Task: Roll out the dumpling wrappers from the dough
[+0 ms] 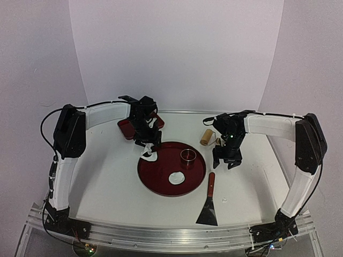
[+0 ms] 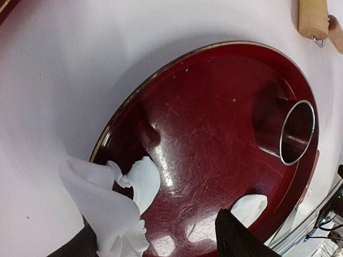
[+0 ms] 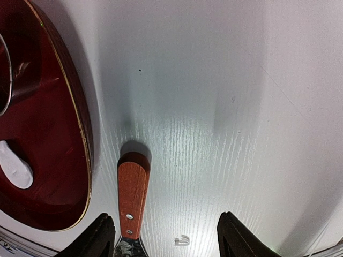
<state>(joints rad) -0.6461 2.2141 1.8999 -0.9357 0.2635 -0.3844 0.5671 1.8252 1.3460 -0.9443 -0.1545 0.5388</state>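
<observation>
Nearest the lens in the overhead view are the arm bases [image 1: 59, 217]. Next comes a scraper [image 1: 209, 206] on the table [image 1: 107, 182], just right of the round red tray [image 1: 161, 191]. On the tray there's a neat dumpling wrapper [image 1: 176, 178] at the near side and a ring cutter [image 1: 187, 156] behind it. The left claw [image 1: 150, 145] hangs over the far-left rim, where the crumpled dough [image 1: 149, 155] sits. The right claw [image 1: 226, 160] is off the tray's right side, near a rolling pin [image 1: 206, 136].

Left wrist view: fingers [image 2: 236, 241] spread wide. The dough [image 2: 112, 209] is draped across the rim, partly on the tray [image 2: 214, 134] and partly on the table, bunched against one finger and not pinched.

Right wrist view: jaws gaping wide too, gripping nothing. The scraper handle [image 3: 132, 195] lies below, between them.
</observation>
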